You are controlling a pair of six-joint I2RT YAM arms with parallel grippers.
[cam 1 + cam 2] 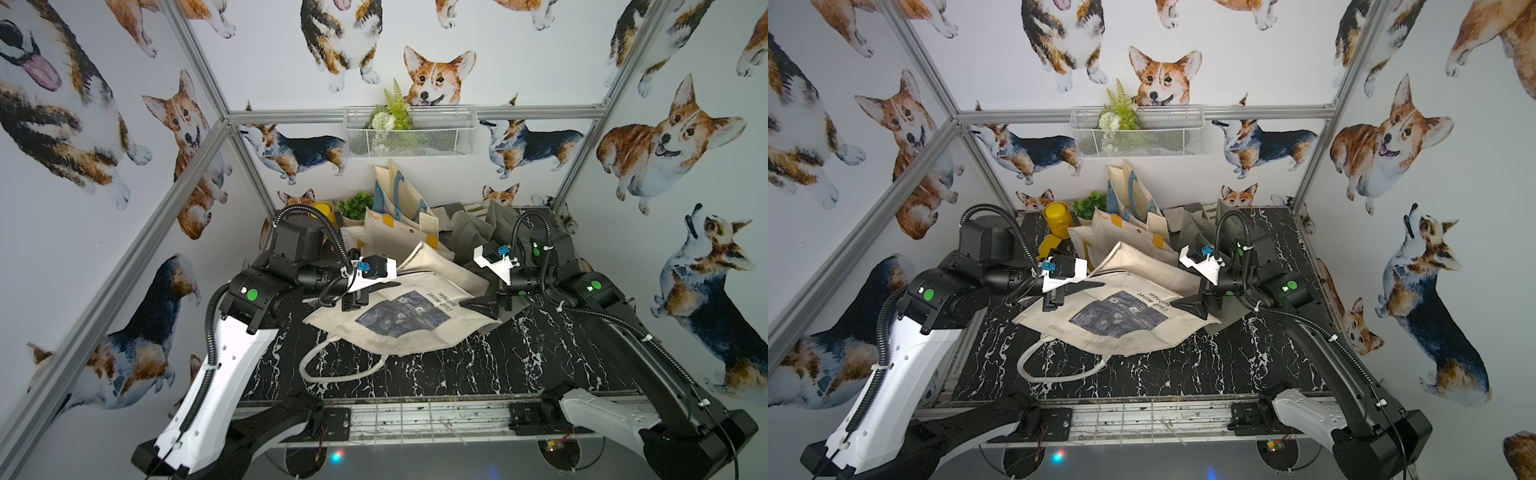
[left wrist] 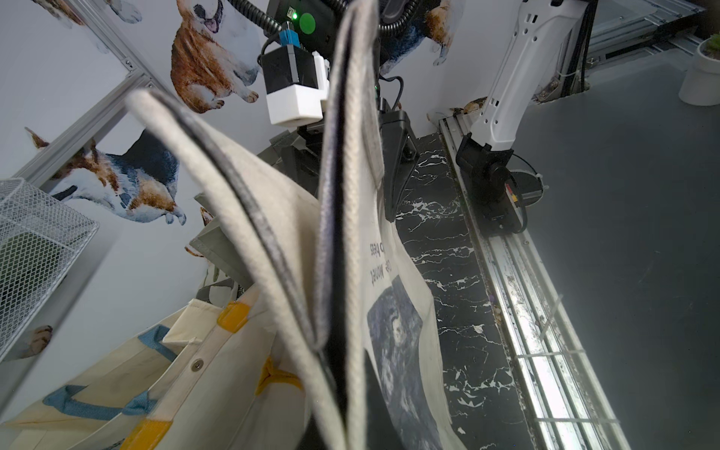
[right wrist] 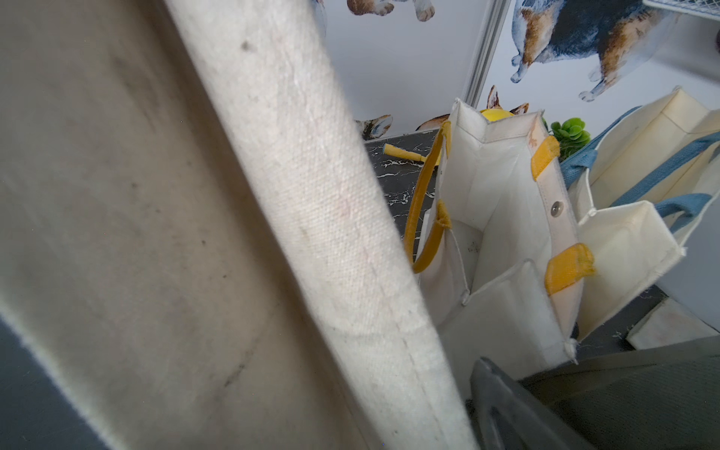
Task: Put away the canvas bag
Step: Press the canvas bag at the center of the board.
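One wire basket holds fern; left end effector grips canvas bag.

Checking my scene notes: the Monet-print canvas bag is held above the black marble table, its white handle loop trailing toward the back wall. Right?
Not quite. The Monet-print canvas bag is held above the black marble table, but its white handle loop trails toward the front edge, not the back wall; both top views show it.
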